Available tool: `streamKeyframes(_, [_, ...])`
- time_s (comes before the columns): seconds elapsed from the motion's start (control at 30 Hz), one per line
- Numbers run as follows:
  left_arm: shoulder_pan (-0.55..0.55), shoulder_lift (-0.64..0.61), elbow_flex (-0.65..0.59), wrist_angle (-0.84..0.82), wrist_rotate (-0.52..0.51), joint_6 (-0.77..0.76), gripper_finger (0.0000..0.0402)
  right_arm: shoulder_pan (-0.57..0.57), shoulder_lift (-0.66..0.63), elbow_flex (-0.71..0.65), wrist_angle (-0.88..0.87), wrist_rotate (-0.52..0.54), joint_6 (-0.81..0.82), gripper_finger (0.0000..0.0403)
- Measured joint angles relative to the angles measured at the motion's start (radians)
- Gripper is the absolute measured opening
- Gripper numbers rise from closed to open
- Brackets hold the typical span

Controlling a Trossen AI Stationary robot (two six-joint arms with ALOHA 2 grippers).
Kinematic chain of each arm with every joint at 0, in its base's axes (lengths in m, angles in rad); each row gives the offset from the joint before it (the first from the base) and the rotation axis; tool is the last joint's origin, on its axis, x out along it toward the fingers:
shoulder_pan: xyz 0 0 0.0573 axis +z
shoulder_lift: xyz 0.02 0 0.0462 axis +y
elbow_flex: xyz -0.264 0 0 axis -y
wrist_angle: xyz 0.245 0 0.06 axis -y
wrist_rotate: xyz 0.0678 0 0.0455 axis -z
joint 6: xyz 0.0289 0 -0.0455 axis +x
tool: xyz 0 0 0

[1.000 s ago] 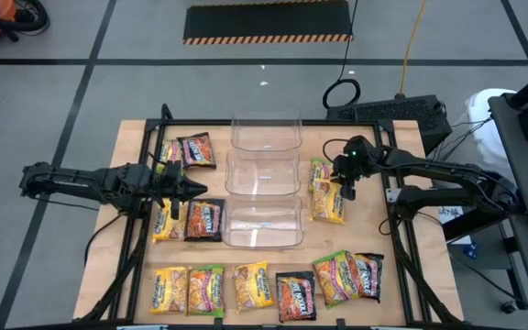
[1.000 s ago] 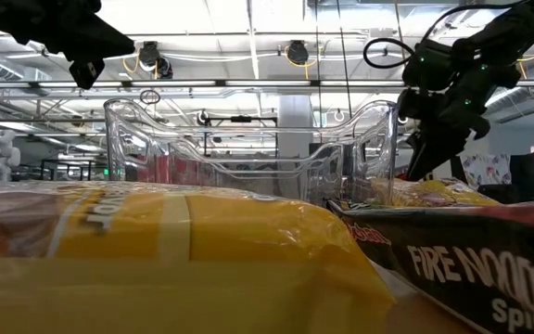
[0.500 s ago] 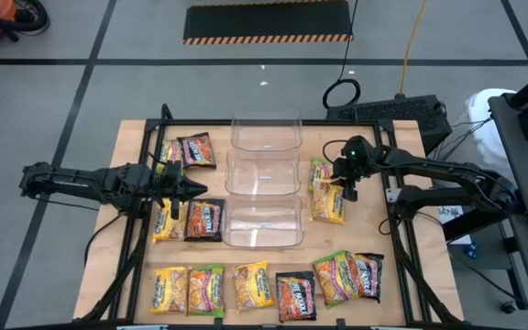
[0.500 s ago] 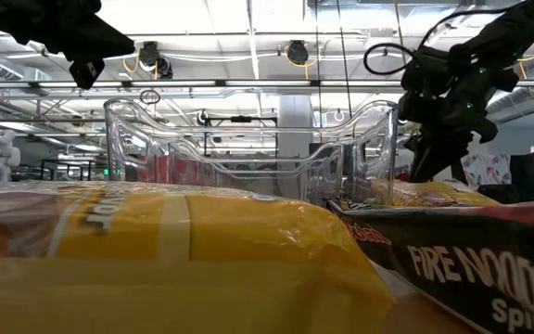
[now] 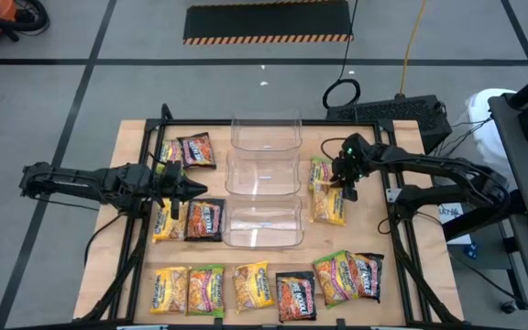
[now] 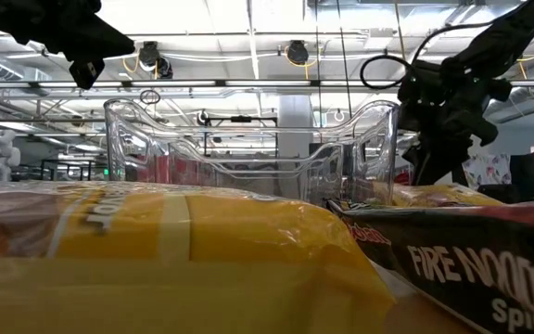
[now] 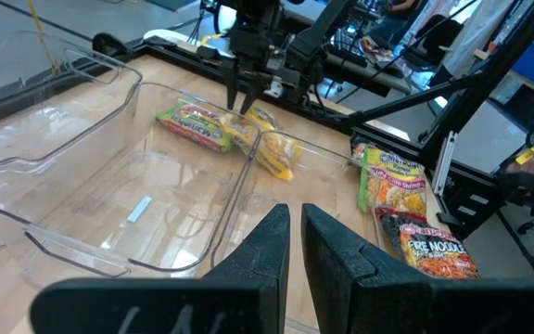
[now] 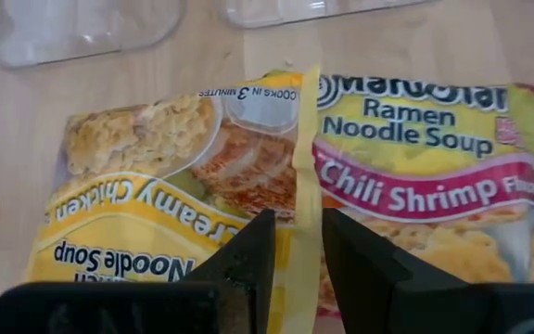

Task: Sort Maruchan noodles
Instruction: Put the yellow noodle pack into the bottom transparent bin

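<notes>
Front row: six flat glossy ramen packets [image 5: 266, 287] lie along the near edge of the wooden table [image 5: 411, 284], long axes mostly running near-to-far; the two rightmost are tilted and overlap.

Middle zone: three clear plastic bins [image 5: 264, 180] stand in a near-to-far column. Left of the nearest bin lie a yellow packet [image 5: 166, 223] and a dark brown packet [image 5: 205, 220], long axes near-to-far. The left gripper [image 5: 200, 190] hovers well above them, fingers [image 7: 272, 250] parted by a narrow gap, holding nothing.

Right of the bins, a yellow Creamy Chicken packet [image 8: 156, 190] and a green-yellow Chili Shrimp packet [image 8: 425, 186] lie end to end, edges overlapping. The right gripper [image 8: 295, 255] hangs over that seam, jaws apart.

Far left: two more packets [image 5: 186, 149] lie side by side.
</notes>
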Motion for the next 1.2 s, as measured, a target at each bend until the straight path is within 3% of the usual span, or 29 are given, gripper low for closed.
streamKeyframes(0.4, [0.000,0.000,0.000,0.000,0.000,0.000,0.0037,0.000,0.010,0.000,-0.021,0.000,0.013,0.0084])
streamKeyframes(0.83, [0.000,0.000,0.000,0.000,0.000,0.000,0.0037,0.000,0.010,0.000,-0.022,0.000,0.022,0.0005])
streamKeyframes(1.2, [0.000,0.000,0.000,0.000,0.000,-0.016,0.0037,0.000,0.010,0.000,-0.022,0.001,0.016,0.0001])
